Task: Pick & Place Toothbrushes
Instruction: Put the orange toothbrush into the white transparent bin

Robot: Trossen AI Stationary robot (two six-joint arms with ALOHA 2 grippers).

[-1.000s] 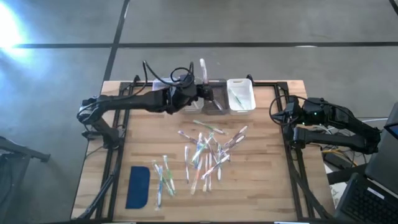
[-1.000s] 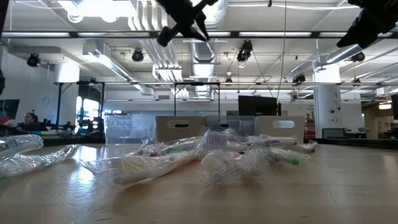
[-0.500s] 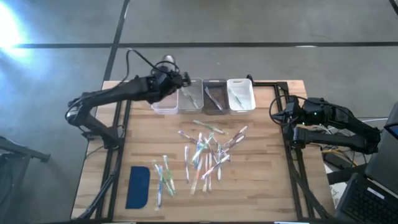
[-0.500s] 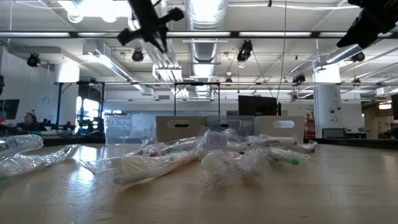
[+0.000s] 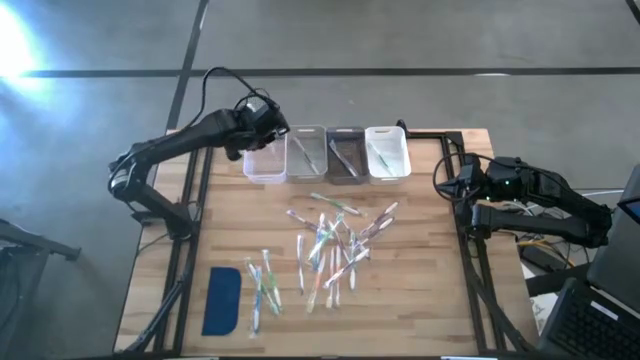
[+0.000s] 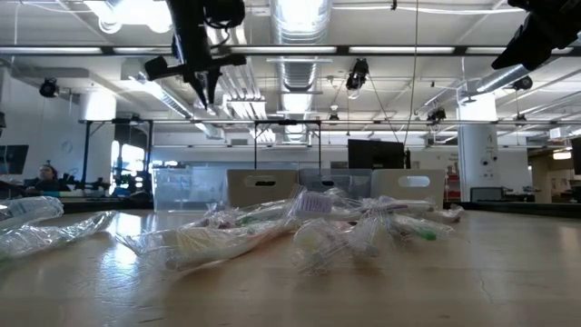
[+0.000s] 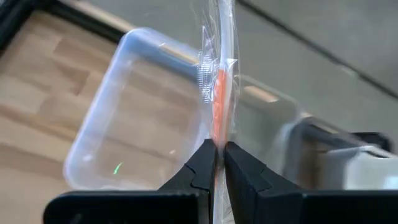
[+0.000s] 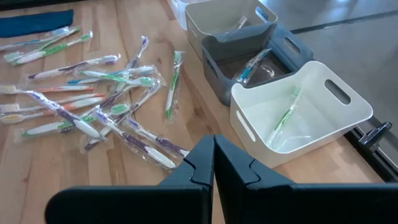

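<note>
Left end effector [image 7: 217, 163] holds wrapped toothbrush [image 7: 219, 93] over clear bin [image 7: 118, 143].

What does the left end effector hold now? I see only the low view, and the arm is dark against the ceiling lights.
Observer: The left end effector is shut on a wrapped toothbrush with an orange part, seen in its wrist view.
Operator: Which bin is under it?
Observer: The clear bin, the leftmost of the four in the high view.
Operator: Is that bin empty?
Observer: The left wrist view shows no toothbrush in the part of it that is visible.
Operator: And the right arm?
Observer: The right end effector is shut, parked at the table's right edge.
</note>
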